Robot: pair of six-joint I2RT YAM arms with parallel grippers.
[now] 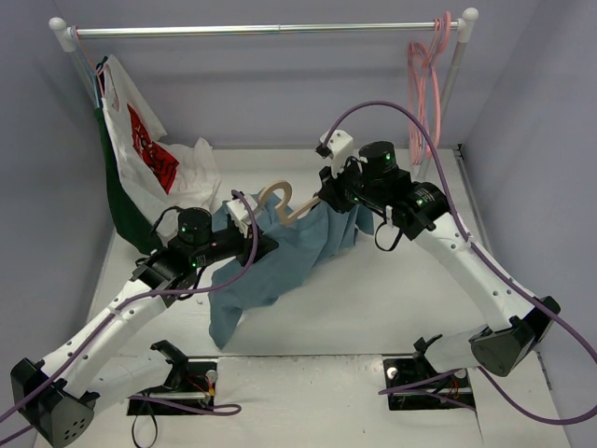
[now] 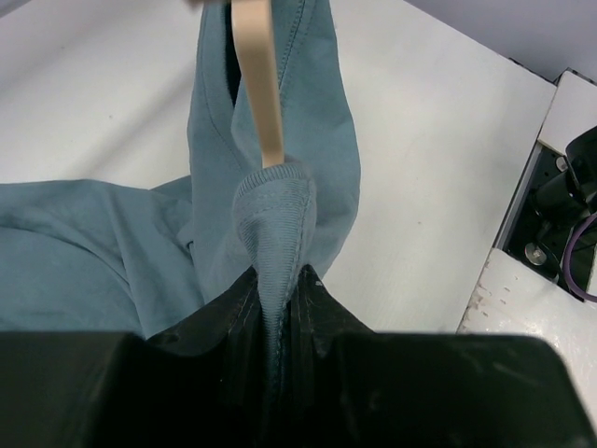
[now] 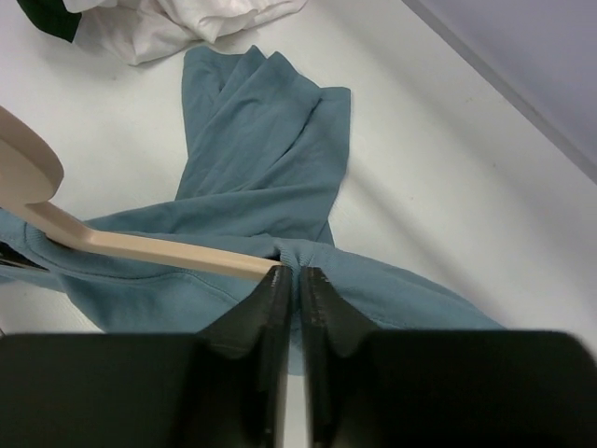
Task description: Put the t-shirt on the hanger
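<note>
The teal-blue t-shirt [image 1: 280, 261] hangs bunched between both arms above the white table. The beige hanger [image 1: 280, 196] pokes its hook out of the top of the cloth. My left gripper [image 1: 244, 217] is shut on the ribbed collar [image 2: 275, 201], with the left gripper [image 2: 280, 275] pinching it just below where one hanger [image 2: 256, 75] arm enters the neck opening. My right gripper [image 3: 290, 273] is shut on a fold of t-shirt [image 3: 261, 140] cloth at the end of the other hanger [image 3: 140, 247] arm; in the top view the right gripper [image 1: 325, 198] sits right of the hook.
A white garment with red print [image 1: 149, 149] and a dark green garment [image 1: 117, 201] hang at the left end of the rail [image 1: 261, 30]. Pink hangers [image 1: 424, 75] hang at its right end. Grey walls close in the table [image 1: 392, 289].
</note>
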